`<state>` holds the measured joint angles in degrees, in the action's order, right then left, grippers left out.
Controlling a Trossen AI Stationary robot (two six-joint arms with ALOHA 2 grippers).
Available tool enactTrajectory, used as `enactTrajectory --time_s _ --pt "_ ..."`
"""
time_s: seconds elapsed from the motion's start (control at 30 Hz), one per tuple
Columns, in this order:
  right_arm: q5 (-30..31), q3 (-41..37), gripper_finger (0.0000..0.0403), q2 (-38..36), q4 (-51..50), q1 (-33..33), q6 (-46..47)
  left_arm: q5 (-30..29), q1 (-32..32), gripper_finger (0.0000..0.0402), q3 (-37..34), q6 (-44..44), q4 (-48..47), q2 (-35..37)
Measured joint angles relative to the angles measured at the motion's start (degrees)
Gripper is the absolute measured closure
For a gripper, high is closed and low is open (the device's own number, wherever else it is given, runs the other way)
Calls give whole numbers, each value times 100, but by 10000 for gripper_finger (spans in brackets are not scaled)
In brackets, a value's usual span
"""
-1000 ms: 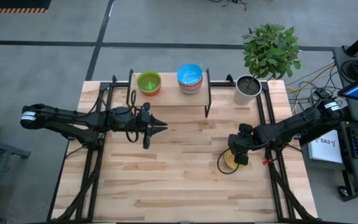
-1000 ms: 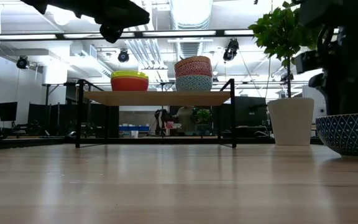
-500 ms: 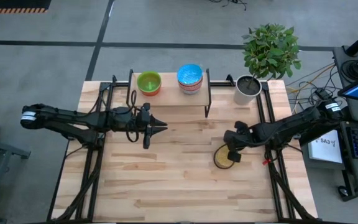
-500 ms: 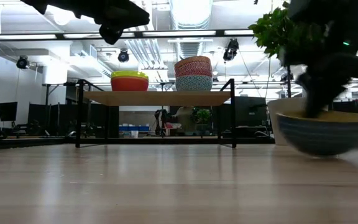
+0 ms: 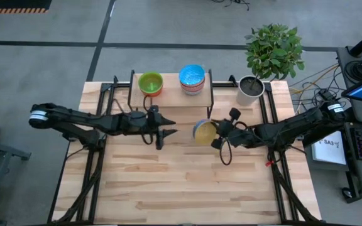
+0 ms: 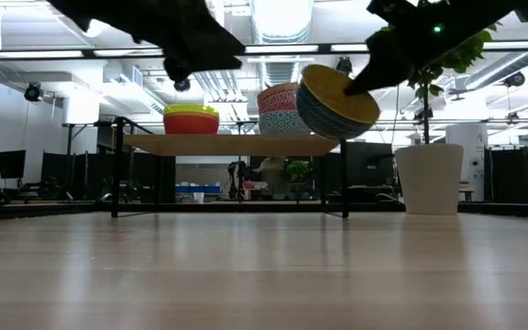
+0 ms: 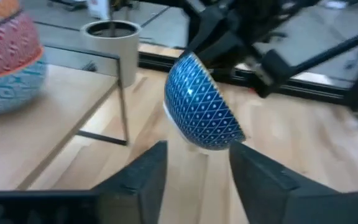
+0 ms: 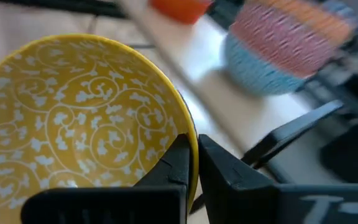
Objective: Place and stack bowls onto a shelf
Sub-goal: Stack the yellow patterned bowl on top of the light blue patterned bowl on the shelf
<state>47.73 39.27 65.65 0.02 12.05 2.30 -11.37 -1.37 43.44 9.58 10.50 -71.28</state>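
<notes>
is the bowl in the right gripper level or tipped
Tipped: the blue-patterned bowl, pinched at its rim by the right gripper, hangs tilted in the air.

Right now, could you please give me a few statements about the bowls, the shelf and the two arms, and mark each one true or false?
1. The right gripper grips the rim of a bowl with a yellow inside and blue patterned outside. True.
2. That bowl rests flat on the tabletop. False: it is held tilted in the air, in front of the shelf.
3. Two stacks of bowls stand on the shelf. True: a green-topped stack and a light blue-topped stack.
4. The left gripper holds a bowl. False: its fingers are apart and hold nothing.
5. The plant pot stands on the shelf. False: it stands on the table beside it.
</notes>
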Motion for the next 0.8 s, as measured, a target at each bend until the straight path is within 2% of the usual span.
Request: enactTrajectory --time_s 0.07,0.2,0.3,0.4,0.5,0.57,0.8 --pt "380 1 393 126 391 0 -254 -242 2 220 195 15 6 -267" --pt "972 127 392 499 674 0 -490 -326 2 181 692 15 -141 -799" --pt "1523 318 392 877 697 1 -513 -461 0 171 1105 18 -206 -1177" --pt "1979 529 392 1279 701 6 -550 -927 2 171 1521 50 -710 -1463" --pt "2167 711 391 1603 677 17 -588 -1139 4 176 1796 105 -1121 -1658" --pt "2184 809 391 1756 671 17 -602 -1153 2 180 1905 164 -1067 -1776" --pt "2195 1134 391 1940 712 88 -682 -1364 15 194 1901 379 -1205 -1854"
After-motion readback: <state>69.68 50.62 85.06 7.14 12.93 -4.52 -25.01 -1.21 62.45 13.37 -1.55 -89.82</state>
